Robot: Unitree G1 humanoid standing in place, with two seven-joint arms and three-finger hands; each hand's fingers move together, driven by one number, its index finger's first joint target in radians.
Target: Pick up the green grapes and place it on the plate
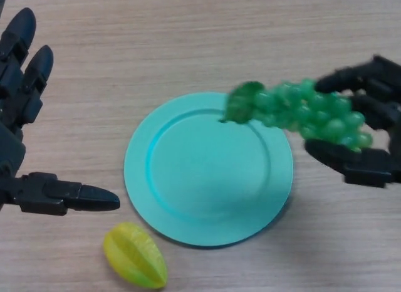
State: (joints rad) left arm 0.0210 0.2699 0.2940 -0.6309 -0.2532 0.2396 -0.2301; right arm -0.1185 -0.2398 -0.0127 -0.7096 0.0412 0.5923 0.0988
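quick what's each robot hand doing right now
Left robot hand: open, holding nothing.
Right robot hand: closed on the grapes, over the plate's edge.

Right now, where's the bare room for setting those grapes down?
The plate is bare across its middle. The right hand holds the green grapes over its upper right rim. It is tighter at the lower left, between the starfruit and the open left hand.

Single head view, looking steeply down at the wooden table (188,35) from close range. Plate (207,173) sits mid-frame; left hand (19,116) enters at left edge, right hand (369,129) at right.
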